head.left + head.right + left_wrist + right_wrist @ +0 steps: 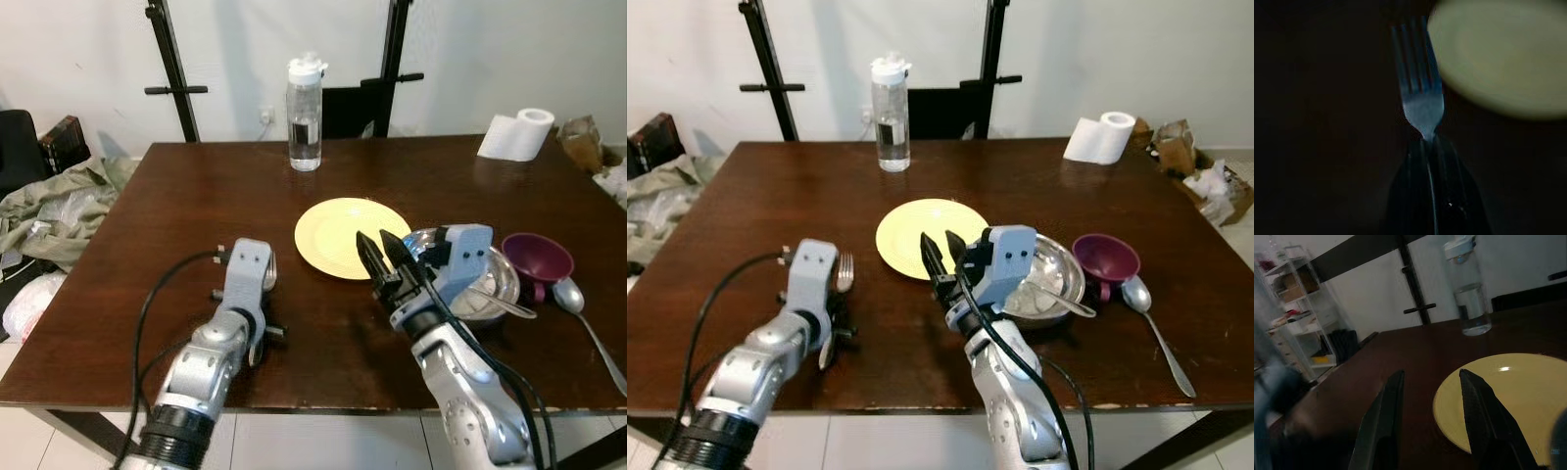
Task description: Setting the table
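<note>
Before me stands the dark wooden desk (1038, 186), and on it, near the middle, lies the yellow plate (911, 230). Just to the right of the plate sits a steel bowl (1058, 269) with a utensil resting in it, and beside this bowl is a purple cup (1105, 258), standing upright. At the far side of the desk a clear water bottle (890, 113) stands upright, and a paper roll (1101, 137) lies at the far right corner. My left gripper (828, 338) is low over the desk, to the left of the plate, and its fingers are closed tight on the handle of the fork (1418, 93); the prongs of the fork point away from me and come out just beside the rim of the plate, as the left wrist view shows. My right gripper (940, 257) hovers at the near edge of the plate, between the plate and the bowl, and its two fingers (1481, 416) are apart with nothing between them. A spoon (1151, 318) lies on the desk to the right of the purple cup, its handle toward me.
</note>
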You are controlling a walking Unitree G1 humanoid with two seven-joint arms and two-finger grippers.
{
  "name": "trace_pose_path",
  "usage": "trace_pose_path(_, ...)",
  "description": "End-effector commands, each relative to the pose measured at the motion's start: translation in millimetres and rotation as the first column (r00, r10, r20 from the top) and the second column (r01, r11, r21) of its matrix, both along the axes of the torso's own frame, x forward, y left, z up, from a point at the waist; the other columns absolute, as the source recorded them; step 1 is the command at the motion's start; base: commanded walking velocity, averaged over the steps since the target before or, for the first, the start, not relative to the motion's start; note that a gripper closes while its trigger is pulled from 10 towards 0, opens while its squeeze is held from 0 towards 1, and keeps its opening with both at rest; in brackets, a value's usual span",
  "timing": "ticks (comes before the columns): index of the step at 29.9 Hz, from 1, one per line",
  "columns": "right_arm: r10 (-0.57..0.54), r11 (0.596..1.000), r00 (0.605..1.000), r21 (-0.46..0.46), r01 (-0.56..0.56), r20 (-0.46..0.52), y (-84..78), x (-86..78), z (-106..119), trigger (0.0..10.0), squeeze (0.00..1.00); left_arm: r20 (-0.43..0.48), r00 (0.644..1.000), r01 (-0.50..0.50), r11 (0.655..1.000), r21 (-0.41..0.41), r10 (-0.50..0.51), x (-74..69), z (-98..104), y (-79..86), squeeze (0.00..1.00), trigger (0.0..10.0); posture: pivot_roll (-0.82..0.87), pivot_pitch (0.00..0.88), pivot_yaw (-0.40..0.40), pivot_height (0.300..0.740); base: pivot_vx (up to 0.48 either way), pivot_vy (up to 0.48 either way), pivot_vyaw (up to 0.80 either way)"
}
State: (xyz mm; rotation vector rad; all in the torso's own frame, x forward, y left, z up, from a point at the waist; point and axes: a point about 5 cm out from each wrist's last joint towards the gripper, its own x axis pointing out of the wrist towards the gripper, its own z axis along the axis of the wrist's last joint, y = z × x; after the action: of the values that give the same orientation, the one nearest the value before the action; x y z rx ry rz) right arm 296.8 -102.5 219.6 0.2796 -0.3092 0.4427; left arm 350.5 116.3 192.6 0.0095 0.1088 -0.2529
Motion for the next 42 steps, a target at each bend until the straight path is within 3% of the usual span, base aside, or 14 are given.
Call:
trace_pose_path(1,0.046,0.999,0.999,-0.001,-0.046,-0.015,6.2,-4.6,-3.0,10.0,0.00,0.054,0.998,0.027,0.998,-0.056,-0.023,-1.4,12.7,5.7,0.00,10.0,0.05,0.127,0.110,0.740,0.000,0.000,0.00)
trace_pose_path(9,0.109,0.994,0.993,0.009,-0.109,-0.042,21.5,-10.1,-9.8,10.0,0.00,0.161,0.987,0.039,0.998,-0.040,-0.032,-4.5,32.5,26.3,0.00,10.0,0.06,0.119,0.105,0.740,0.000,0.000,0.00)
trace_pose_path(14,0.103,0.995,0.994,0.017,-0.102,-0.047,21.0,-9.8,-9.8,10.0,0.00,0.154,0.985,0.071,0.996,0.054,-0.079,-11.0,30.2,28.5,0.00,10.0,0.06,0.118,0.105,0.740,0.000,0.000,0.00)
trace_pose_path(17,0.107,0.994,0.993,0.011,-0.106,-0.048,20.2,-10.0,-9.9,10.0,0.00,0.136,0.987,0.082,0.997,-0.007,-0.081,-14.8,32.7,26.5,0.00,10.0,0.07,0.119,0.106,0.740,0.000,0.000,0.00)
trace_pose_path(18,0.114,0.993,0.992,0.004,-0.114,-0.048,19.8,-10.2,-9.8,10.0,0.00,0.087,0.994,0.081,0.992,-0.092,-0.073,-16.3,33.0,24.8,0.00,10.0,0.07,0.119,0.105,0.740,0.000,0.000,0.00)
trace_pose_path(19,0.114,0.993,0.992,0.004,-0.114,-0.048,19.8,-10.2,-9.8,10.0,0.00,0.087,0.994,0.081,0.992,-0.092,-0.073,-16.3,33.0,24.8,0.00,10.0,0.07,0.119,0.105,0.740,0.000,0.000,0.00)
trace_pose_path(21,0.137,0.990,0.990,-0.025,-0.138,-0.042,20.2,-11.7,-10.3,10.0,0.00,-0.004,1.000,0.021,0.988,-0.155,-0.022,-12.4,24.3,25.1,0.00,10.0,0.07,0.122,0.103,0.740,0.000,0.000,0.00)
trace_pose_path(26,0.167,0.979,0.986,-0.116,-0.168,-0.021,24.3,-15.0,-11.9,10.0,0.00,-0.011,1.000,0.008,0.985,-0.172,-0.010,-10.2,22.9,23.6,0.00,10.0,0.06,0.126,0.102,0.740,0.000,0.000,0.00)
trace_pose_path(32,0.205,0.960,0.979,-0.195,-0.200,0.007,33.8,-20.4,-16.9,10.0,0.00,0.092,0.989,0.132,0.973,-0.188,-0.116,-15.3,47.6,12.4,0.00,10.0,0.07,0.130,0.105,0.740,0.000,0.000,0.00)
trace_pose_path(33,0.238,0.948,0.971,-0.223,-0.228,0.017,38.2,-22.3,-17.2,10.0,0.00,0.114,0.978,0.193,0.962,-0.194,-0.174,-18.5,54.3,9.8,0.00,10.0,0.07,0.133,0.109,0.740,0.000,0.000,0.00)
trace_pose_path(38,0.264,0.933,0.964,-0.257,-0.251,0.017,42.7,-23.3,-18.9,10.0,0.00,0.171,0.945,0.304,0.939,-0.157,-0.278,-26.2,67.3,6.1,0.00,10.0,0.07,0.134,0.112,0.740,0.000,0.000,0.00)
trace_pose_path(39,0.260,0.933,0.966,-0.261,-0.247,0.013,42.7,-22.3,-20.1,10.0,0.21,0.186,0.934,0.332,0.932,-0.147,-0.304,-28.7,70.9,5.3,0.00,10.0,0.07,0.134,0.111,0.740,0.000,0.000,0.00)
trace_pose_path(40,0.257,0.934,0.966,-0.260,-0.246,0.007,42.6,-21.4,-21.1,10.0,1.00,0.195,0.925,0.354,0.925,-0.139,-0.325,-30.8,73.4,4.5,0.00,10.0,0.07,0.134,0.112,0.740,0.000,0.000,0.00)
trace_pose_path(42,0.253,0.936,0.968,-0.256,-0.244,0.002,42.2,-19.9,-21.8,10.0,1.00,0.202,0.914,0.380,0.917,-0.122,-0.352,-33.5,75.4,2.9,0.00,10.0,0.08,0.133,0.110,0.740,0.000,0.000,0.00)
